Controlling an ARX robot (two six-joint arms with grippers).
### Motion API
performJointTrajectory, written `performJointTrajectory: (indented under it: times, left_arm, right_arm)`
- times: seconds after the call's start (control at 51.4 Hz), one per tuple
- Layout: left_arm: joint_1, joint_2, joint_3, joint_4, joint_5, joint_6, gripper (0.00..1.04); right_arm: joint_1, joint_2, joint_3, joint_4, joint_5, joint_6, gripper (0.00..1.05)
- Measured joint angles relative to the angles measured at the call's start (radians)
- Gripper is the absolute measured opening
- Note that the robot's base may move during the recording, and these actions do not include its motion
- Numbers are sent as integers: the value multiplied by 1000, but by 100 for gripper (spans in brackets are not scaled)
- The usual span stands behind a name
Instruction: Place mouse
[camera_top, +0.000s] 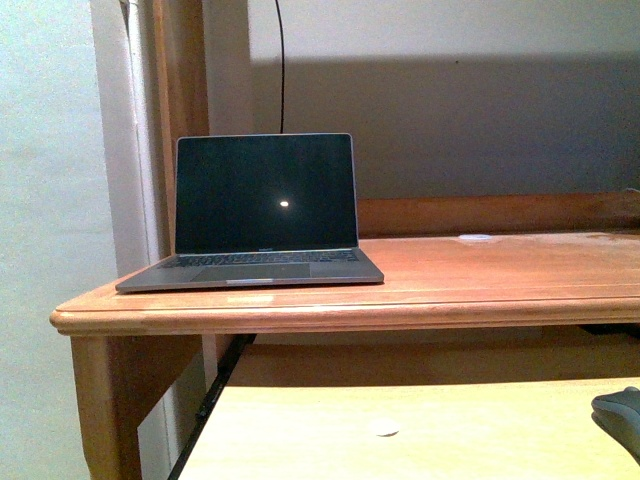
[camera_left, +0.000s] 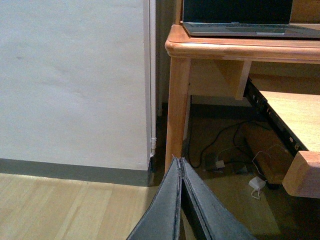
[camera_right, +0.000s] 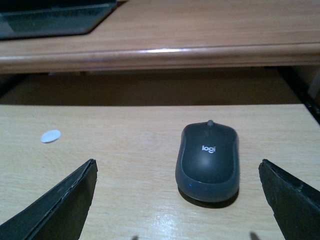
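The mouse (camera_right: 207, 159) is dark grey with a "logi" mark and lies flat on the light wooden pull-out shelf (camera_right: 115, 165). My right gripper (camera_right: 176, 163) is open, and its two dark fingers (camera_right: 60, 205) stand wide apart on either side of the mouse without touching it. In the front view the mouse (camera_top: 618, 415) shows at the far right edge of the shelf. My left gripper (camera_left: 179, 162) is shut and empty, held low beside the desk leg (camera_left: 177, 100), over the floor.
An open laptop (camera_top: 262, 215) with a dark screen stands on the left of the upper desk top (camera_top: 480, 270). A small white disc (camera_right: 50, 136) lies on the shelf beside the mouse. Cables and a white charger (camera_left: 257, 184) lie on the floor under the desk.
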Motion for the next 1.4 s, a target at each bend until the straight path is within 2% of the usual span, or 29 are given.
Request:
performJointTrajectory:
  times: [0.078,0.311,0.525,0.817,0.895,0.993,1.129,1.401]
  left_arm:
    - [0,0,0,0,0,-1,4]
    - [0,0,0,0,0,0,56]
    - [0,0,0,0,0,0,98]
    - [0,0,0,0,0,0,97]
    - [0,0,0,0,0,0,97]
    - [0,0,0,0,0,0,97]
    - [0,0,0,0,0,0,97]
    - [0,0,0,0,0,0,97]
  right_arm:
    - [26,96,35,22,28,-31,97]
    - [48,294,150,52,129,-129,97]
    - [20,407,235,-29,184,-157,97]
    - [-8,479,333,-167,182,-122,97]
    - [-11,480,339,-175,174,-107,88]
    - [-19,478,339,-186,157,-79,70]
    - [-30,444,335,-204,154,-57,55]
    - [-18,239,351,-308,155,-22,55]
